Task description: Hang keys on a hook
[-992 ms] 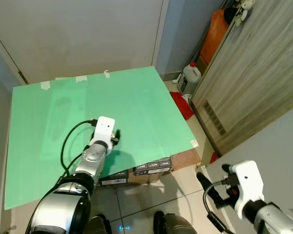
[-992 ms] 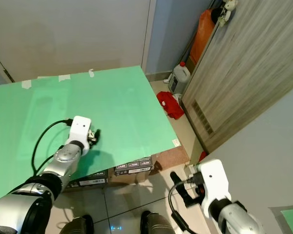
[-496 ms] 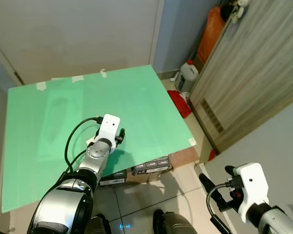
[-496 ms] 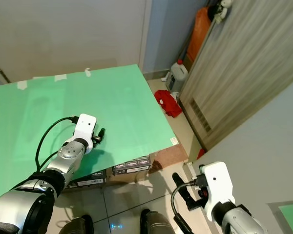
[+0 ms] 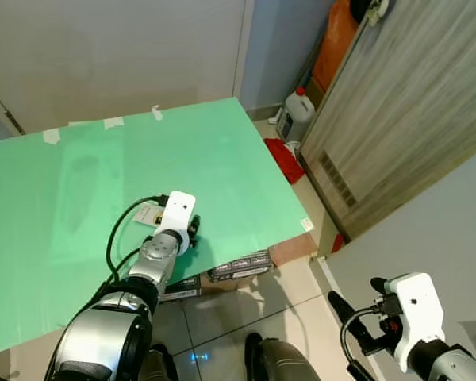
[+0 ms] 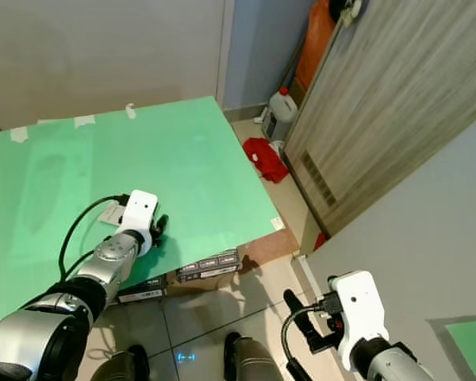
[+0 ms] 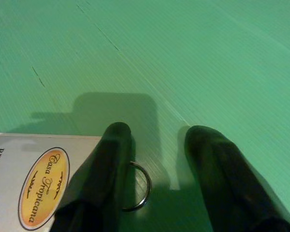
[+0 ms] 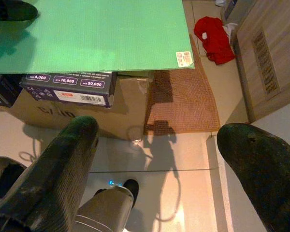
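Down in the lower left of the left eye view, the left tool [image 5: 193, 231] rests low on the green counter [image 5: 103, 175], its black fingers spread apart with the tips on or just above the sheet; the wrist casing hides most of them from the head camera. Seen in the left wrist view, a silver key ring [image 7: 137, 186] lies on the green surface between the two fingers [image 7: 108, 164], touching or passing under one of them, so only part of its loop is visible and whether any keys hang from it cannot be made out. Attached beside the ring is a pale key tag [image 7: 34, 181] with an orange oval label, cut off at the frame edge and partly covered by the same finger. From the head it appears as a small light card [image 5: 147, 214] just beside the wrist. At the lower right of the left eye view, the right tool [image 5: 345, 311] hangs over the tiled floor [image 5: 246, 302] with its fingers wide apart, holding nothing. Cardboard boxes [image 8: 67, 92] sit under the counter's edge, a red cloth [image 5: 287, 152] lies on the floor near a wooden door [image 5: 397, 111], and a white jug [image 5: 296, 111] stands in the corner; no hook can be picked out with certainty
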You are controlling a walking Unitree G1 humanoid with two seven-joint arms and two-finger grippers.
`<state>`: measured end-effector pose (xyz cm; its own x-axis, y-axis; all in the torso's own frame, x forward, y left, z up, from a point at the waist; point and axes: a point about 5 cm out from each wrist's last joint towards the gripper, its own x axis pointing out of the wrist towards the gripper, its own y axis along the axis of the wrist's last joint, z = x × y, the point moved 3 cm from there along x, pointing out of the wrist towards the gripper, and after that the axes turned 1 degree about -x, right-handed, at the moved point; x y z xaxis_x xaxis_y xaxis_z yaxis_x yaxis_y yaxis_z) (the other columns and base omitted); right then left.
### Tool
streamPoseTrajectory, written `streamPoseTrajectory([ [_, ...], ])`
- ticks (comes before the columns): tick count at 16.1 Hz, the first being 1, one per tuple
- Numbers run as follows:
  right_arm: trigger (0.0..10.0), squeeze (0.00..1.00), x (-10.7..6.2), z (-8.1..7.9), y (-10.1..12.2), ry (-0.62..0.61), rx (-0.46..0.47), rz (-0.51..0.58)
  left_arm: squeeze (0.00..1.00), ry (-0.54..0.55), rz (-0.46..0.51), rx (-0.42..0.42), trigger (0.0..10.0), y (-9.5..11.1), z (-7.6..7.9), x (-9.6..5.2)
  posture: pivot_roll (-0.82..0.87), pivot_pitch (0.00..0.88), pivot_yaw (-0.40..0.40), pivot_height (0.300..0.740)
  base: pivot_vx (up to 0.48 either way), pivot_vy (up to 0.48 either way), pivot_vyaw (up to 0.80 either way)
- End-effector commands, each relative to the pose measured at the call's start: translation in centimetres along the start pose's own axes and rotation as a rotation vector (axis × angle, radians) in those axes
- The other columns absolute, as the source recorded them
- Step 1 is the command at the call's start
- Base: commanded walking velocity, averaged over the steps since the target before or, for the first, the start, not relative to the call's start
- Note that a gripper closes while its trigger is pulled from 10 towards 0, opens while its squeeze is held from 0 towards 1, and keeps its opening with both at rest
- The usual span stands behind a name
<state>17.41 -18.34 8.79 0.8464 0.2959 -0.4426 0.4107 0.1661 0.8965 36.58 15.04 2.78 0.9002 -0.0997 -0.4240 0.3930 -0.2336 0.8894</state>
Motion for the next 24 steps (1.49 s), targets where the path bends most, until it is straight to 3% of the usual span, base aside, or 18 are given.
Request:
streamPoseTrajectory([
  [1, 10.0, 0.00, -0.3, 0.4, -0.2, -0.016, -0.006, -0.017, 0.00, -0.009, -0.016, -0.024, 0.0, -0.8, 0.4, -0.2, -0.41, 0.252, -0.102, 0.732, 0.000, 0.000, 0.00],
  [7, 10.0, 0.00, 1.8, 0.1, 0.2, 0.001, 0.006, 0.015, 0.00, -0.004, 0.085, -0.096, 0.0, 1.1, 0.5, 0.0, -0.34, 0.197, -0.077, 0.732, 0.000, 0.000, 0.00],
  [9, 10.0, 0.00, 4.7, -0.2, 1.3, 0.038, 0.007, 0.068, 0.00, -0.035, 0.181, -0.093, 0.0, 3.3, 1.6, 0.1, -0.26, 0.135, -0.076, 0.732, 0.000, 0.000, 0.00],
  [12, 10.0, 0.00, 7.5, -0.4, 2.5, 0.063, 0.010, 0.111, 0.00, -0.069, 0.272, -0.072, 0.0, 5.9, 2.1, 0.2, -0.19, 0.072, -0.072, 0.732, 0.000, 0.000, 0.00],
  [14, 10.0, 0.00, 9.4, -0.5, 4.0, 0.076, 0.015, 0.157, 0.00, -0.065, 0.291, -0.023, 0.0, 6.6, 1.7, 0.2, -0.14, 0.029, -0.070, 0.732, 0.000, 0.000, 0.00],
  [16, 10.0, 0.00, 10.1, -0.6, 4.4, 0.082, 0.009, 0.170, 0.00, -0.033, 0.270, -0.003, 0.0, 6.1, 0.9, 0.2, -0.13, 0.019, -0.074, 0.732, 0.000, 0.000, 0.00],
  [17, 10.0, 0.00, 10.5, -0.6, 4.4, 0.087, 0.003, 0.176, 0.00, 0.014, 0.229, 0.018, 10.0, 5.2, 0.1, 0.2, -0.13, 0.018, -0.079, 0.732, 0.000, 0.000, 0.00],
  [18, 10.0, 0.00, 10.4, -0.3, 4.2, 0.086, -0.002, 0.174, 1.00, 0.028, 0.212, 0.030, 10.0, 4.6, 0.0, 0.2, -0.14, 0.022, -0.079, 0.732, 0.000, 0.000, 0.00],
  [21, 10.0, 0.00, 10.0, 0.2, 3.6, 0.072, -0.007, 0.164, 1.00, -0.006, 0.161, 0.093, 10.0, 3.1, 1.1, 0.1, -0.15, 0.040, -0.077, 0.732, 0.000, 0.000, 0.00],
  [24, 10.0, 0.00, 9.8, 0.1, 3.3, 0.070, -0.004, 0.163, 1.00, -0.014, 0.131, 0.088, 10.0, 2.2, 1.5, 0.1, -0.16, 0.048, -0.075, 0.732, 0.000, 0.000, 0.00],
])
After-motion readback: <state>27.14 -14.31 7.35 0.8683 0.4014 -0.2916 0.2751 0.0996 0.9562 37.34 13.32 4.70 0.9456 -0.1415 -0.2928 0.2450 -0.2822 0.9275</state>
